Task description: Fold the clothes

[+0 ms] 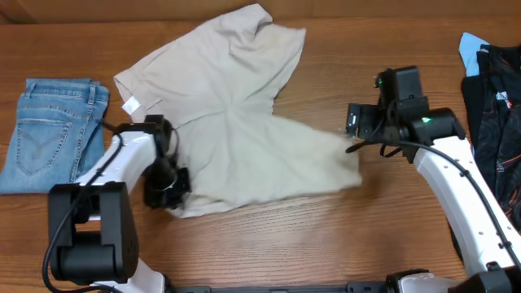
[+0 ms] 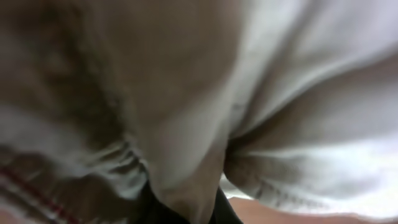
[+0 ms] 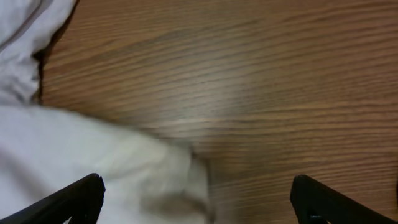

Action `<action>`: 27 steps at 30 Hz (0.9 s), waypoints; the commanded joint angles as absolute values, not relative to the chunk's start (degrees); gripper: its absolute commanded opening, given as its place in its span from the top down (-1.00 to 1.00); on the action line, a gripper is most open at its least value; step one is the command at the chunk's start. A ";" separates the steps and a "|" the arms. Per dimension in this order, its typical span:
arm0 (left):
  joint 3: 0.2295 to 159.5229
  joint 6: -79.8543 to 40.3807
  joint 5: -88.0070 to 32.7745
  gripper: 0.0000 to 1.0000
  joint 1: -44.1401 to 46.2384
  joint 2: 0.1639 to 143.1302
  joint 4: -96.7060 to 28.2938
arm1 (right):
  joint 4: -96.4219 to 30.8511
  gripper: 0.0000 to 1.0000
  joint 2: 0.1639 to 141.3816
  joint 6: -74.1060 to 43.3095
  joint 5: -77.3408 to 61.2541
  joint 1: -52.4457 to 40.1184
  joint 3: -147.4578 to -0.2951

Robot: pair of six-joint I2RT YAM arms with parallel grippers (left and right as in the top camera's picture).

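Observation:
The beige shorts (image 1: 244, 122) lie spread over the middle of the table, with a small white label (image 1: 130, 106) at their left edge. My left gripper (image 1: 171, 194) is at the shorts' lower left corner and is shut on the fabric. In the left wrist view the cloth (image 2: 298, 93) fills the frame and a fold runs down between the black fingers (image 2: 186, 208). My right gripper (image 1: 352, 137) hovers at the shorts' right end, open wide. In the right wrist view the blurred cloth (image 3: 74, 155) lies below and between the fingers (image 3: 199, 199), not gripped.
Folded light-blue jeans (image 1: 49, 130) lie at the left edge. Black patterned garments (image 1: 496, 89) with a sky-blue piece (image 1: 470, 49) lie at the far right. Bare wood table (image 1: 342, 236) runs along the front and to the right of the shorts.

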State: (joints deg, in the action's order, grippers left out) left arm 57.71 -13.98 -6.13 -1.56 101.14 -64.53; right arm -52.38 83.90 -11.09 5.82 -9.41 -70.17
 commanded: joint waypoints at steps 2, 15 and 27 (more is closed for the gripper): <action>57.25 -19.77 5.85 0.92 -7.81 100.38 -66.15 | -53.10 -1.00 87.88 -5.89 -4.32 -8.56 -70.48; 57.25 -19.70 2.72 0.88 -12.95 100.38 -64.03 | -60.66 -1.00 100.66 -2.68 -26.04 -8.67 -68.12; 57.25 -19.51 2.70 0.87 -12.93 100.38 -63.81 | -56.55 -0.37 103.00 -0.01 -30.89 -10.66 -63.09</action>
State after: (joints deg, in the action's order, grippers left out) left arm 57.67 -18.15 2.02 -13.13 101.14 -64.07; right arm -57.74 103.35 -1.02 -29.39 -10.37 -63.61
